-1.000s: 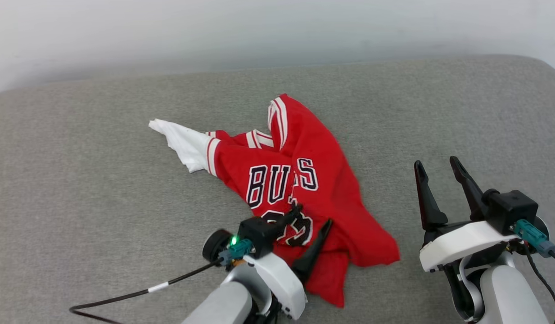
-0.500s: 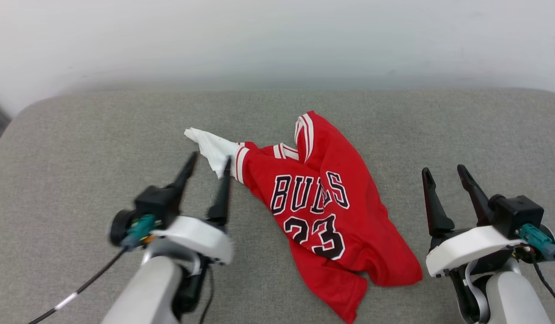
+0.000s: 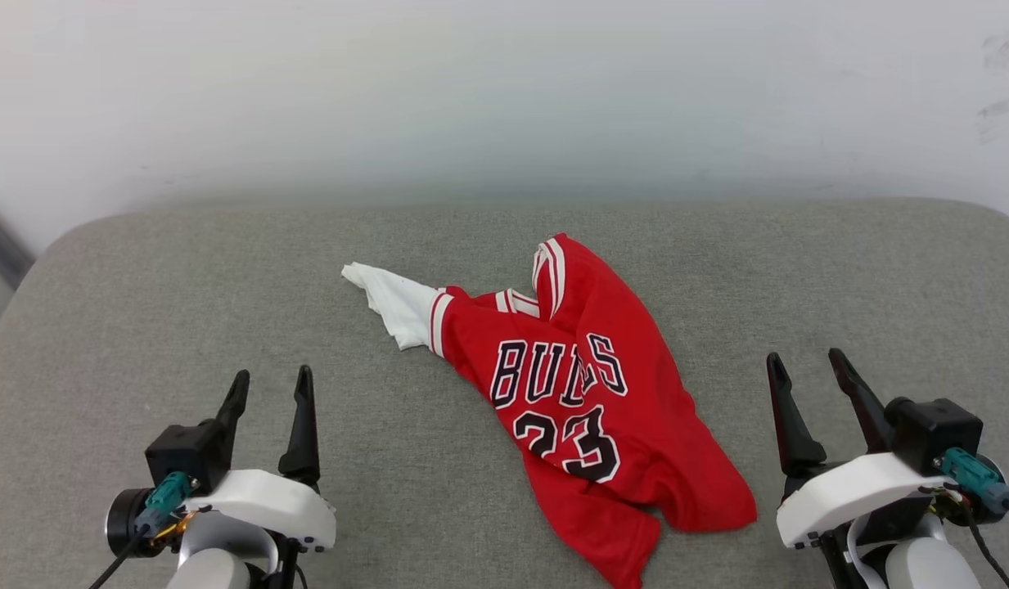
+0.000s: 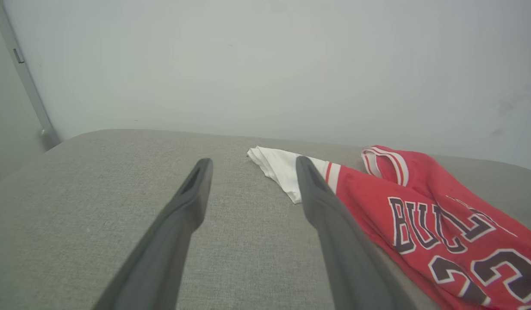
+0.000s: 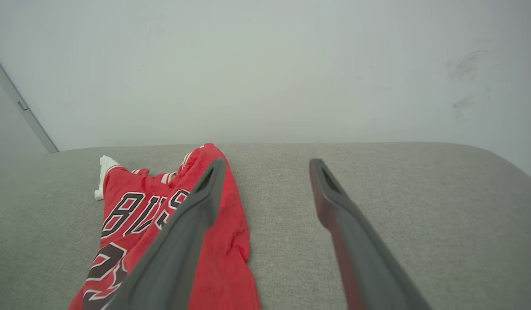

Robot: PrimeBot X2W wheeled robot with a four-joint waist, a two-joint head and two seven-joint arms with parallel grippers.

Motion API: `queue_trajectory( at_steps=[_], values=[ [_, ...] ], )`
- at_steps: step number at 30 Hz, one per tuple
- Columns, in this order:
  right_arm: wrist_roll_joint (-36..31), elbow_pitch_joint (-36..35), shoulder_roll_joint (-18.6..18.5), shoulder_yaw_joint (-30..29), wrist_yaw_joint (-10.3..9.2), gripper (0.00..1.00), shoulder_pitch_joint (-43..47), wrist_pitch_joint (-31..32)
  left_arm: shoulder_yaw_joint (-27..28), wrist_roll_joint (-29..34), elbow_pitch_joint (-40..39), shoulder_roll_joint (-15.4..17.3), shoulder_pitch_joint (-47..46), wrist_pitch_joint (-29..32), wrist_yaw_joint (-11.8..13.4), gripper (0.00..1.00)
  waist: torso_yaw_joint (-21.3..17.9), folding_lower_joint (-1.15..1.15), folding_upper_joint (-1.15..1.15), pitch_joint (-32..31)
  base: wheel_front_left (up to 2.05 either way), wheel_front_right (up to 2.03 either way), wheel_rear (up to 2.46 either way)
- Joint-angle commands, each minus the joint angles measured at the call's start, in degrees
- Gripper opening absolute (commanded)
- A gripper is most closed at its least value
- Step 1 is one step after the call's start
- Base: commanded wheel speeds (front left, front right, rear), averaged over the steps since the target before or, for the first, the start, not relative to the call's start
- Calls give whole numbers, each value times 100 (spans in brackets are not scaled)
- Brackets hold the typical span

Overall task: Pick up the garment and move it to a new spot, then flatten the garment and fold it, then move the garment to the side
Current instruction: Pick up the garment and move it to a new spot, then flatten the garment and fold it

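The left claw (image 3: 273, 375) has drawn back from beside the white sleeve to the near left of the grey cloth-covered bench (image 3: 144, 311). It stands clear of the cloth, its two dark fingers apart with nothing between them. Ahead of it and to its right lies the garment (image 3: 586, 384), a red jersey crumpled on a slant between the two claws. Its white sleeve (image 3: 394, 303) reaches out toward the left claw's side, and a red-and-white striped trim is folded up at the far end. "BULLS" over "23" shows in black, white-edged lettering, with a crease crossing the word. The rumpled hem lies just left of the right claw (image 3: 804, 358), apart from it. That claw's fingers are likewise spread and empty.
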Motion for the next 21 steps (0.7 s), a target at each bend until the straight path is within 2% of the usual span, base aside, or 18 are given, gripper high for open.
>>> queue_trajectory(
  at_steps=[1, 14, 18, 21],
  values=[
    [43, -66, 16, -6, -3, 100, 94, 37, -19, 54, -49, -22, 82, -14, 18, 100, -28, 0, 0, -20, 0, 0, 0],
    [66, -227, 22, -47, -2, 100, 223, 146, 103, 141, -85, -79, 125, -14, -68, 100, -87, 0, 0, -16, 0, 0, 0],
    [203, -89, 21, -161, -3, 100, 186, 348, 142, 192, -126, -115, 90, -14, -84, 100, -76, 0, 0, 5, 0, 0, 0],
    [427, 194, 17, -327, -2, 100, 56, 802, 163, 237, -163, -141, 31, -14, -112, 100, -41, 0, 0, 52, 0, 0, 0]
  ],
)
